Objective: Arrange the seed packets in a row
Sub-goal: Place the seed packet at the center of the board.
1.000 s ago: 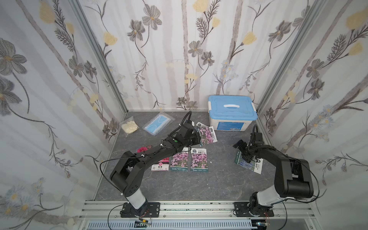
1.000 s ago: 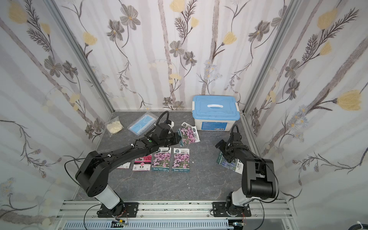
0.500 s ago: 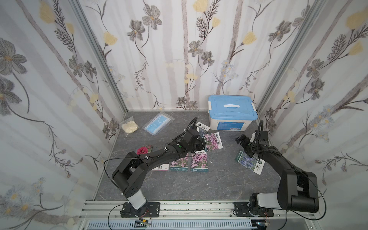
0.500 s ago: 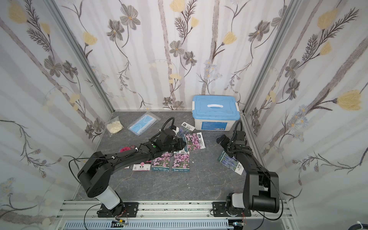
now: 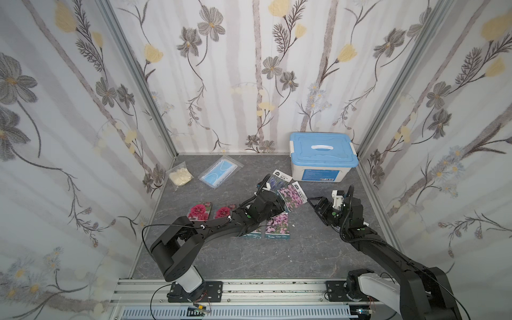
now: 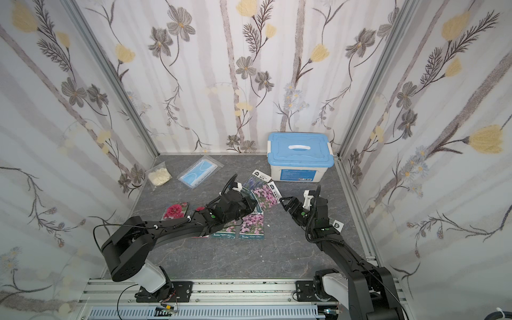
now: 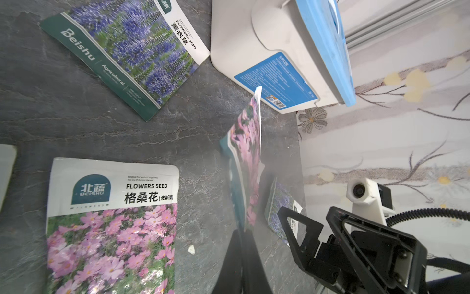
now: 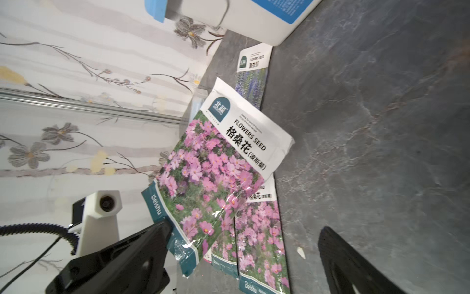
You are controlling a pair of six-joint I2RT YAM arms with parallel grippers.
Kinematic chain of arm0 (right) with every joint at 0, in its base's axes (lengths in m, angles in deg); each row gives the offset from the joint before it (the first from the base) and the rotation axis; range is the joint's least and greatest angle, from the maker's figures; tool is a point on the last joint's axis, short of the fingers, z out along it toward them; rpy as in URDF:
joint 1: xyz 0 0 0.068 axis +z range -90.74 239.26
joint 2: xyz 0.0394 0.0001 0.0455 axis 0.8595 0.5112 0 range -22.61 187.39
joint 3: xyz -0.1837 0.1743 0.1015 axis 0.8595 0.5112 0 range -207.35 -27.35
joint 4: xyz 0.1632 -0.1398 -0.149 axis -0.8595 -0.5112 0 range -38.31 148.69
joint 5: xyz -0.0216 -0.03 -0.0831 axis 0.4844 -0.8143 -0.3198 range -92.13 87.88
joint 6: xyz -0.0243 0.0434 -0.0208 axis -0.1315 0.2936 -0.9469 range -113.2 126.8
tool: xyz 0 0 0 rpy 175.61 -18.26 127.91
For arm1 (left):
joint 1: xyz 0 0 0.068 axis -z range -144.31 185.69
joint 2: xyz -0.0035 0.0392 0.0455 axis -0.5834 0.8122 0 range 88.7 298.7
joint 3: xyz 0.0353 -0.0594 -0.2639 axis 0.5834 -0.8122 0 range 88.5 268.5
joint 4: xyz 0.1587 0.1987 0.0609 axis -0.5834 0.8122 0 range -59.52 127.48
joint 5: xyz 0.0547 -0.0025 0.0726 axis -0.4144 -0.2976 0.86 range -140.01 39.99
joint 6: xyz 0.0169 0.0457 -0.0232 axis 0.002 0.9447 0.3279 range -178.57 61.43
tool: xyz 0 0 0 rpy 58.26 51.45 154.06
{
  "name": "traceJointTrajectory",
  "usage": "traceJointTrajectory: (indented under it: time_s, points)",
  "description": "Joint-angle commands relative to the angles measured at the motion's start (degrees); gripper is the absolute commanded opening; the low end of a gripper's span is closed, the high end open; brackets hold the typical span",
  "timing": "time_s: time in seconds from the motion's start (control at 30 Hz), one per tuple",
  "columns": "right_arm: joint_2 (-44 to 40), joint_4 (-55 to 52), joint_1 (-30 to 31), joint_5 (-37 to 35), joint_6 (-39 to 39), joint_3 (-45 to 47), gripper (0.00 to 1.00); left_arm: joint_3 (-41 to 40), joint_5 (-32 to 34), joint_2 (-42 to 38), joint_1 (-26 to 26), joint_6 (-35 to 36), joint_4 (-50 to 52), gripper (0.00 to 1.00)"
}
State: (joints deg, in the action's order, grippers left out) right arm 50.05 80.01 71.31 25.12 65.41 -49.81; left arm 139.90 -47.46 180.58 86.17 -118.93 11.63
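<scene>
My left gripper (image 5: 280, 205) (image 6: 250, 204) is shut on the lower edge of a pink-flower seed packet (image 5: 291, 197) (image 8: 216, 173), which hangs tilted above the table. The left wrist view shows that packet edge-on (image 7: 248, 157) above the pinched fingertips (image 7: 243, 238). My right gripper (image 5: 315, 203) (image 6: 286, 203) stands open just right of the packet's free corner, with nothing between its jaws. On the table lie two red-flower packets (image 5: 199, 212), pink ones (image 5: 278, 225) (image 7: 112, 219) partly under the left arm, a lavender packet (image 5: 278, 180) (image 7: 132, 56), and another lavender one (image 6: 336, 224) under the right arm.
A white box with a blue lid (image 5: 322, 160) stands at the back right, close behind the lavender packet. A bagged blue face mask (image 5: 220, 171) and a bag of cream stuff (image 5: 180, 176) lie at the back left. Walls close in on three sides.
The left gripper has carried the pink packet a little toward the front of the table. The right gripper has swung left, off the lavender packet by the wall, toward the held packet.
</scene>
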Motion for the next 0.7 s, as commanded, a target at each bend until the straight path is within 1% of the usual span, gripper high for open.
traceJointTrajectory:
  time_s: [0.0,0.17,0.4,0.5,0.53,0.57,0.63,0.67]
  points:
    - [1.92,14.47,2.47,0.16,9.37,0.90,0.93,-0.68,3.55,-0.15,0.58,-5.51,-6.97,0.00]
    - [6.64,20.72,6.65,-1.57,14.07,0.00,0.89,-1.73,5.53,0.33,1.97,-9.10,-10.38,0.00]
    - [13.10,26.79,8.76,-1.98,16.33,-2.36,0.84,-2.34,7.53,-0.80,4.26,-10.54,-11.34,0.00]
    - [15.95,29.89,9.54,-2.88,16.96,-3.19,0.79,-2.79,8.53,-1.46,5.18,-10.95,-11.12,0.00]
    - [16.92,31.12,9.75,-2.97,17.31,-3.58,0.76,-2.76,8.53,-1.52,5.48,-11.08,-10.95,0.00]
    - [17.91,32.21,9.90,-3.14,17.33,-4.10,0.71,-2.86,8.82,-1.66,5.84,-11.25,-10.86,0.00]
    - [20.30,33.40,10.37,-3.34,17.18,-5.29,0.60,-2.99,9.35,-1.85,6.51,-11.44,-10.61,0.00]
    - [21.42,33.78,10.66,-3.34,16.85,-5.93,0.53,-3.06,9.69,-1.92,6.88,-11.47,-10.28,0.00]
